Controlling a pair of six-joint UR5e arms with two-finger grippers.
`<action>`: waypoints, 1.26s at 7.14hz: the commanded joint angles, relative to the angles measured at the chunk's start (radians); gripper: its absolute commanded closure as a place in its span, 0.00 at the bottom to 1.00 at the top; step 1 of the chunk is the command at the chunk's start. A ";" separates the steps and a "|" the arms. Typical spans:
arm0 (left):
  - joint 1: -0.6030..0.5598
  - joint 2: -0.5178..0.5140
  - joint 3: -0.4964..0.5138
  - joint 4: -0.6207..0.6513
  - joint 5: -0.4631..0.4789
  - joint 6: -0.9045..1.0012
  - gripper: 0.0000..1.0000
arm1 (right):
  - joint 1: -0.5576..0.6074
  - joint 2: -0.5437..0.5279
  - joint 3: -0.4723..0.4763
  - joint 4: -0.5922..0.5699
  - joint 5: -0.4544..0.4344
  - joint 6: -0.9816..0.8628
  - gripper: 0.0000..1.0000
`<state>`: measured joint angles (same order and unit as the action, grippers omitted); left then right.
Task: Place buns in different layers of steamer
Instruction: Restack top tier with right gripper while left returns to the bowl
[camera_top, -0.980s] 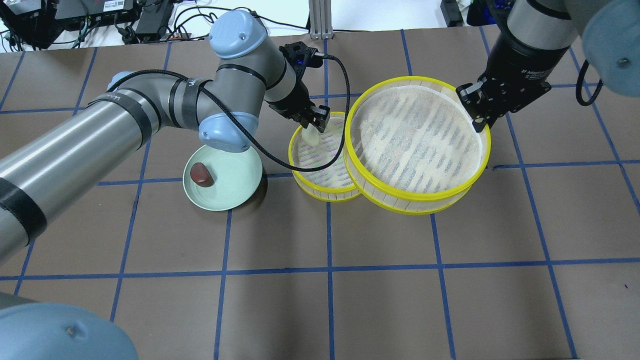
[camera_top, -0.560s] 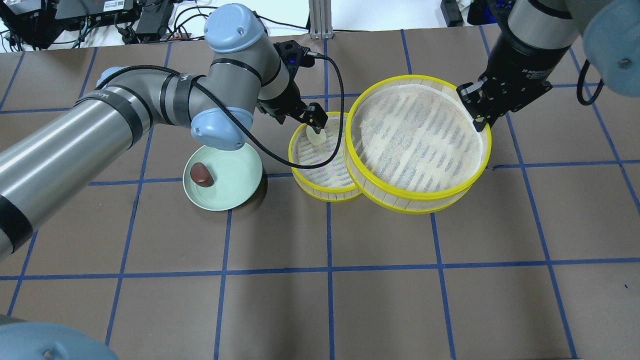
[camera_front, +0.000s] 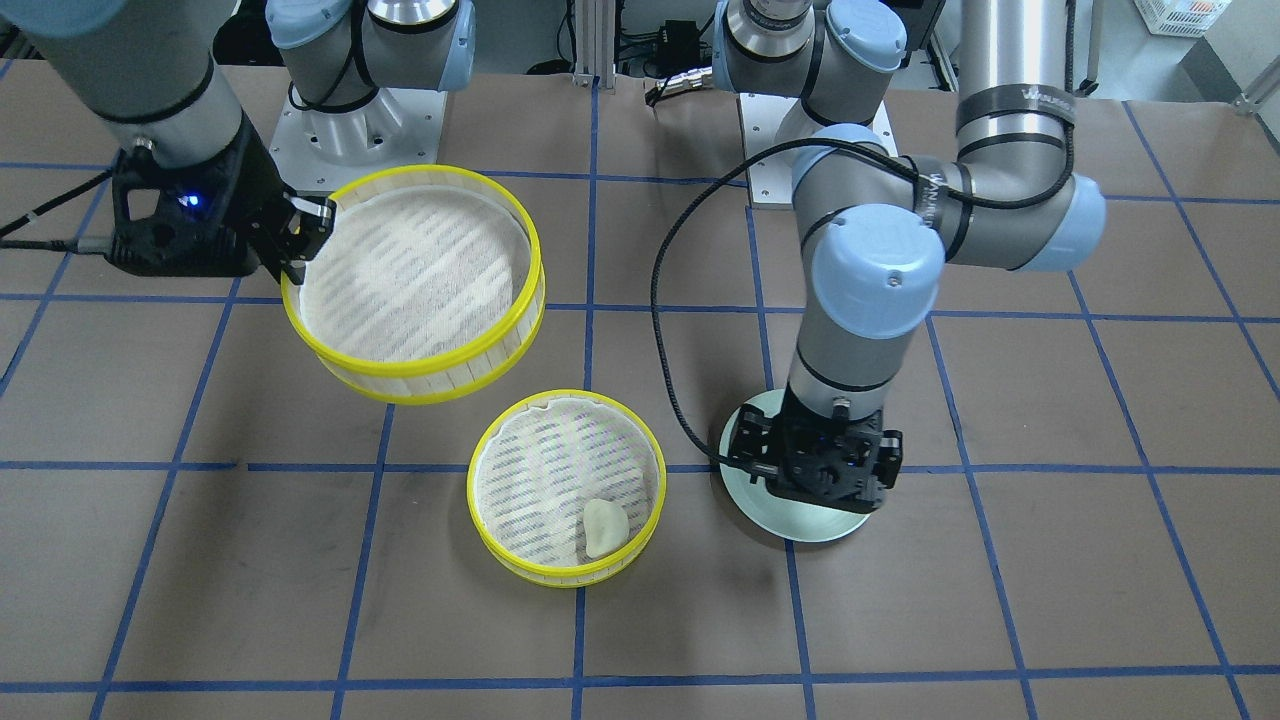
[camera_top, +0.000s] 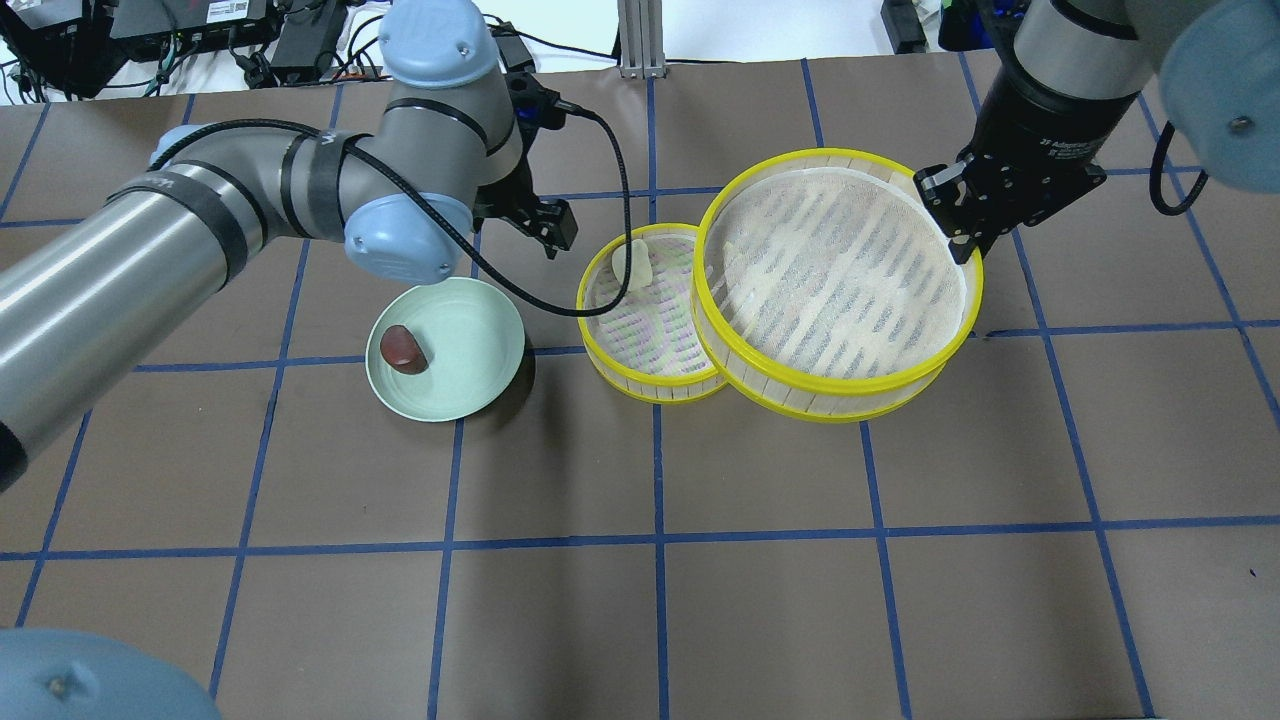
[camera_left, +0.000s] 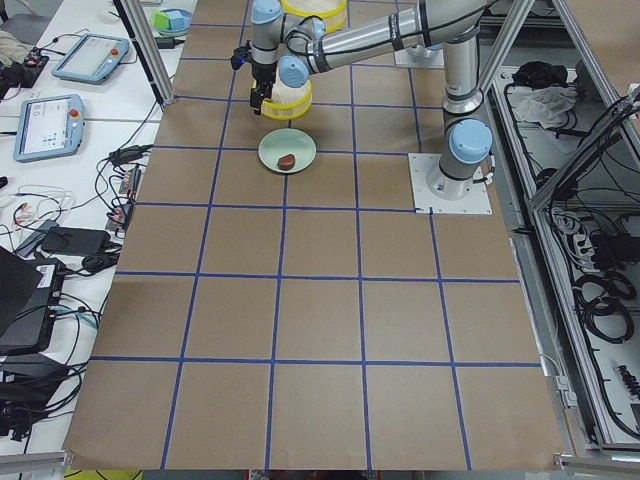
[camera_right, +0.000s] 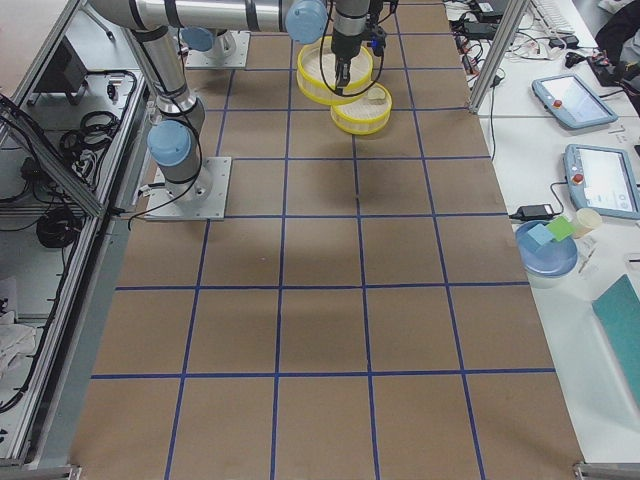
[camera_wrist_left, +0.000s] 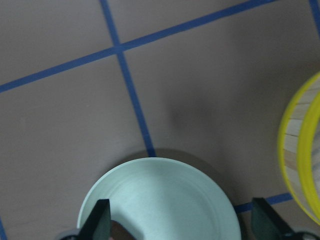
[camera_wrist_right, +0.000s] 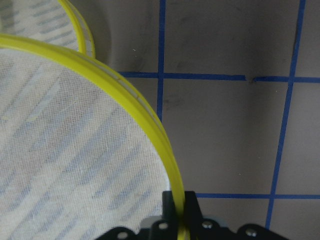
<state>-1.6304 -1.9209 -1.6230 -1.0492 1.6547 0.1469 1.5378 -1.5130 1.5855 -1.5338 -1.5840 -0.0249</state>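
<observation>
On the left, the brown bun (camera_top: 404, 349) sits on the green plate (camera_top: 475, 335) — round, so it may roll if pinched off-centre. Just beside, the left gripper (camera_top: 556, 224) hangs empty, spread wide. The white bun (camera_top: 633, 265) lies in the low tray (camera_top: 645, 386). The raised tray (camera_top: 830, 407), rim clamped by the right gripper (camera_top: 958, 236), overhangs it — a bump could tip it.

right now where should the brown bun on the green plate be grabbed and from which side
Pinch the brown bun across its shorter width, coming straight down. It is a low rounded lump lying near the shallow green plate's rim, so a sideways approach would likely hit that rim. The open left gripper is nearest; the right gripper holds the larger steamer layer.
</observation>
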 joint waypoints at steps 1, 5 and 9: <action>0.092 0.031 -0.008 -0.099 -0.006 -0.163 0.00 | 0.030 0.141 -0.005 -0.089 0.007 0.194 1.00; 0.101 -0.006 -0.050 -0.169 -0.067 -0.496 0.00 | 0.188 0.261 -0.009 -0.311 0.044 0.361 1.00; 0.132 -0.067 -0.097 -0.154 -0.045 -0.507 0.00 | 0.226 0.295 -0.009 -0.364 0.009 0.346 1.00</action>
<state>-1.5106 -1.9637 -1.7154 -1.2122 1.6093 -0.3552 1.7555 -1.2325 1.5770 -1.8749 -1.5715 0.3224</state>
